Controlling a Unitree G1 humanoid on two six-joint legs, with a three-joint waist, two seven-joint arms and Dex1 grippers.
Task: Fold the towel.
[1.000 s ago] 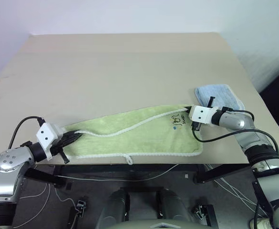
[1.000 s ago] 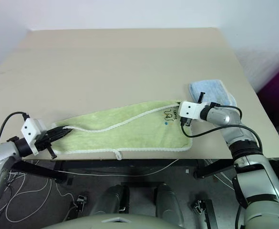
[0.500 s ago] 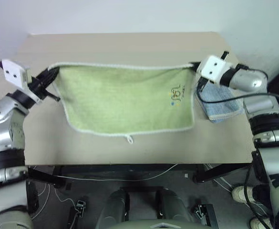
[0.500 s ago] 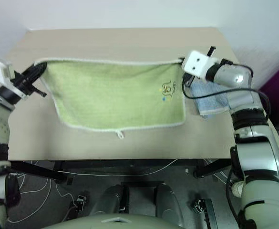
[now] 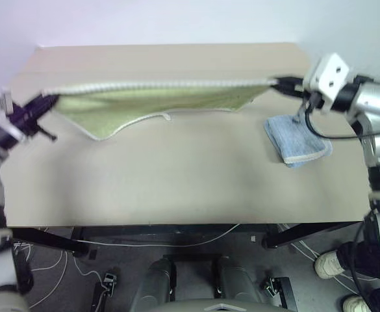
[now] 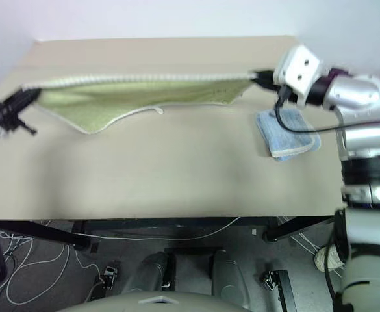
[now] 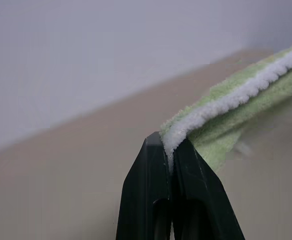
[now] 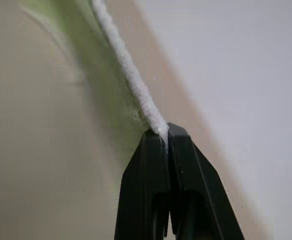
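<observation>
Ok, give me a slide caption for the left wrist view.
Left pincer shut on the towel's white-edged corner, above the table.

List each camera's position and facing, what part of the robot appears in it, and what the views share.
Left eye: head camera, looking forward and down at the table; both arms show, towel stretched between them, blue cloth beside.
Right eye: same scene, slightly offset.
Left wrist: looks along the left end effector, shut on the towel's white edging.
Right wrist: looks along the right end effector, likewise shut.
Shared: the towel.
</observation>
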